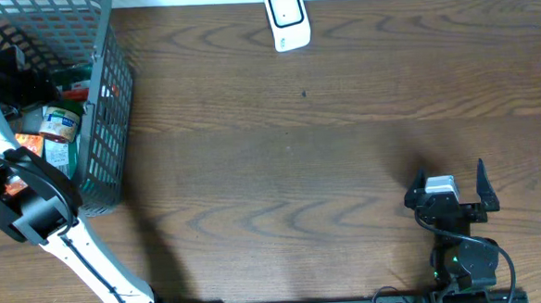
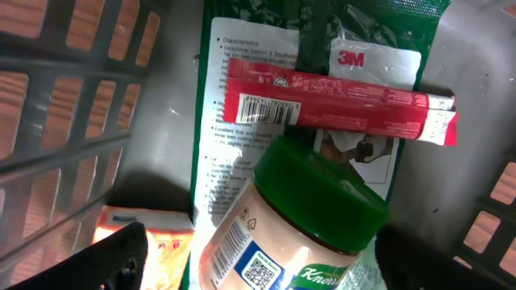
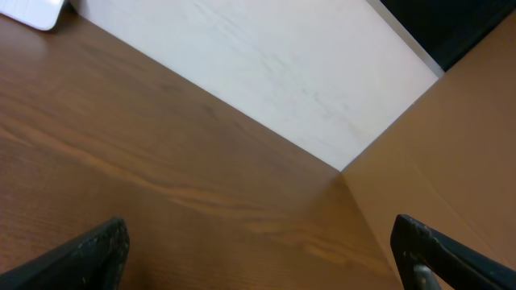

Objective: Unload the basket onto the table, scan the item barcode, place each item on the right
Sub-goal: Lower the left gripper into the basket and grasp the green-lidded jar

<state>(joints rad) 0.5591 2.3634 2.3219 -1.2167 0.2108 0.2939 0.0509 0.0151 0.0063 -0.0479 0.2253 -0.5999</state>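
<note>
The left tool (image 2: 258, 262) hangs inside the grey plastic basket (image 2: 72, 105) with its jaws spread wide and closed on nothing; only its two dark fingertips (image 2: 121, 254) show, at the bottom corners of the left wrist view. Directly below and between them lies a jar (image 2: 298, 217) with a green lid, tipped on its side; a barcode (image 2: 230, 242) and a square code on its label face up. Just beyond the lid a long red carton (image 2: 339, 109) lies across a green 3M package (image 2: 234, 161), with a barcode of its own near its left end. An orange packet (image 2: 141, 229) sits beside the jar, against the basket wall.

The right tool (image 1: 449, 187) is held well above the wooden counter (image 1: 299, 168) near its front right edge, with its jaws also wide apart and nothing between them. The basket stands at the far left corner of the counter; a white scanner (image 1: 288, 19) lies at the far edge, well apart from both the basket and the right tool.
</note>
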